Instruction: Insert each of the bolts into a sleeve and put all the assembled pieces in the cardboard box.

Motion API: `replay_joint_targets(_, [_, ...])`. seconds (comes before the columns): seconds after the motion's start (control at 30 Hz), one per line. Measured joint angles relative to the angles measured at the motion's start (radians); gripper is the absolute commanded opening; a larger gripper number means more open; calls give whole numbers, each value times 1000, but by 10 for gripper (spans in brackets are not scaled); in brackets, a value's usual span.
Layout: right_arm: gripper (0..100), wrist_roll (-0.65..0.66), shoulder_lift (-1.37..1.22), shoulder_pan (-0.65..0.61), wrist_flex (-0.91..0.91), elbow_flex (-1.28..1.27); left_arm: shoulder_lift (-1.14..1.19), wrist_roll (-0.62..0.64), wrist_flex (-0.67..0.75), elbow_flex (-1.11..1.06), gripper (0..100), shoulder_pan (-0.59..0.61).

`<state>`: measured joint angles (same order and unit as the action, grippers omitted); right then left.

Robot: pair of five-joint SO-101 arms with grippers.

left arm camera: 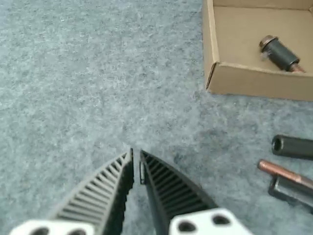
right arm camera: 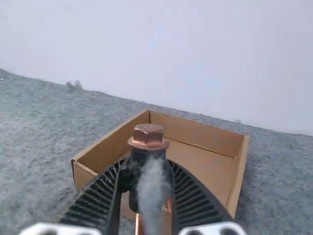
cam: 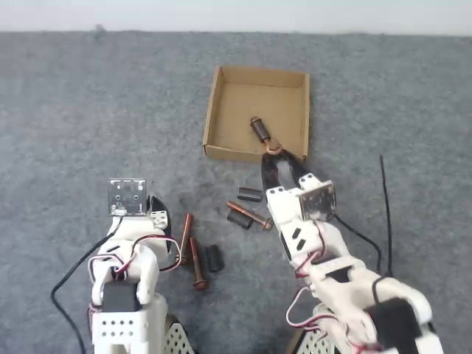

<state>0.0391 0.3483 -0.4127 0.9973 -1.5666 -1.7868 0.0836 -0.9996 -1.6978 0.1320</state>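
While the right claw (right arm camera: 146, 169) clamps the held piece (right arm camera: 148, 147), a bolt seated in a dark sleeve, its ribbed fingers press on either side of the sleeve and the copper head pokes out past the fingertips. A pale fuzzy patch lies over the front of the sleeve, and I cannot tell what it is. The left claw (left arm camera: 136, 161) hangs over bare desk (left arm camera: 73, 73), its fingers drawn almost together with nothing between them. Seen from above, the held piece's head lies at the near wall of the box (cam: 214, 110), close to that wall's right end. The box sits toward the desk's far edge, about midway across. Inside it the boxed piece (cam: 258, 130), another bolt in a sleeve, lies slanted near that same wall. Loose parts lie on the desk between the arms, nearer its front edge. The far sleeve (cam: 249, 195) is just on the near side of the box. The mid sleeve (cam: 239, 219) is a little closer in, and the slanted bolt (cam: 249, 214) lies against it, its head beside the right arm. Nearer the left arm lie the long bolt (cam: 186, 237) and the near bolt (cam: 196, 262), close together, with the near sleeve (cam: 213, 257) just beside them. A black cable (cam: 386, 214) trails over the desk toward its right edge.
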Motion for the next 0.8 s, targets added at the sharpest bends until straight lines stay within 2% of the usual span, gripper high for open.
replay_joint_targets(0.37, [6, 0, 114, 0, -586, 253, 0, 0, 0, 0, 22, 0])
replay_joint_targets(0.73, [9, 0, 114, 31, -1169, 651, 0, 0, 0, 0, 22, 0])
replay_joint_targets(0.8, [9, 32, 112, 31, -1277, 729, 0, 0, 0, 0, 22, 0])
